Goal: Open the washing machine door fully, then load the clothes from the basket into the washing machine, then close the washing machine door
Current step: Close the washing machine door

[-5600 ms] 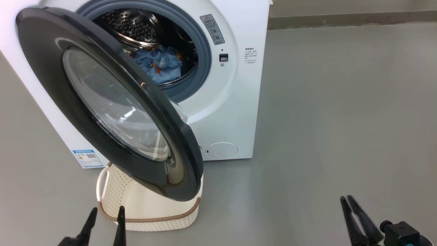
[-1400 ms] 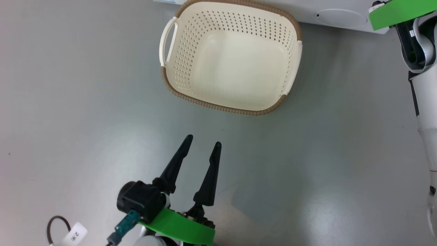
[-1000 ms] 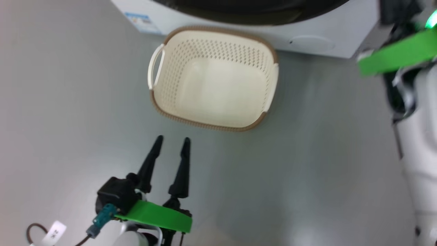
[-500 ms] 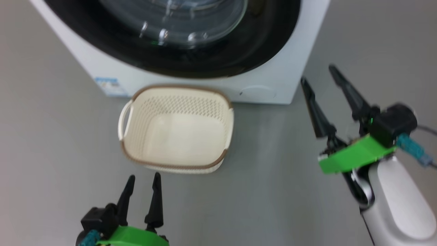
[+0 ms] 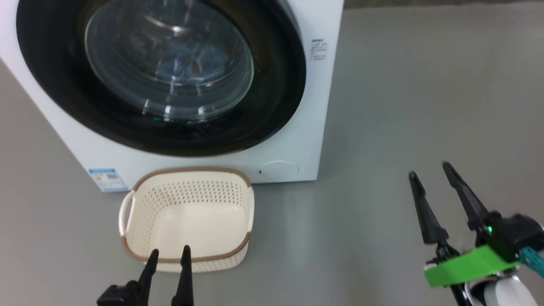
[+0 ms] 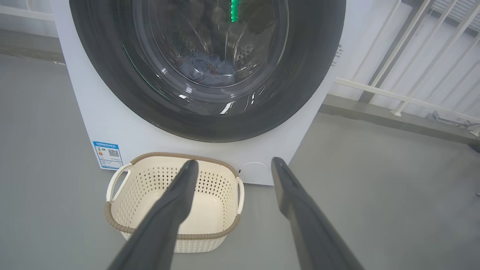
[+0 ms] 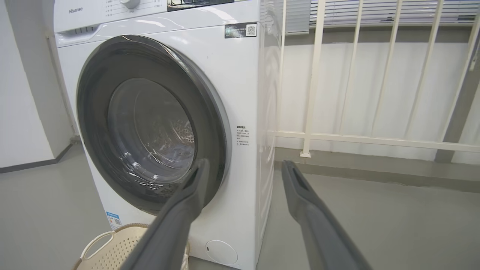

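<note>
Hanging open, empty — left end effector (image 5: 170,250), right end effector (image 5: 428,168)

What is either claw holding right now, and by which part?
Nothing. The left claw is open and empty near the basket; the right claw is open and empty too.

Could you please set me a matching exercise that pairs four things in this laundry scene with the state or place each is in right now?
Things:
1. washing machine door
2. clothes
3. basket
4. right gripper

States or places:
A. empty
B. shut
C. open, holding nothing
D. inside the washing machine

Pairs: 1-B, 2-D, 3-A, 4-C
</note>
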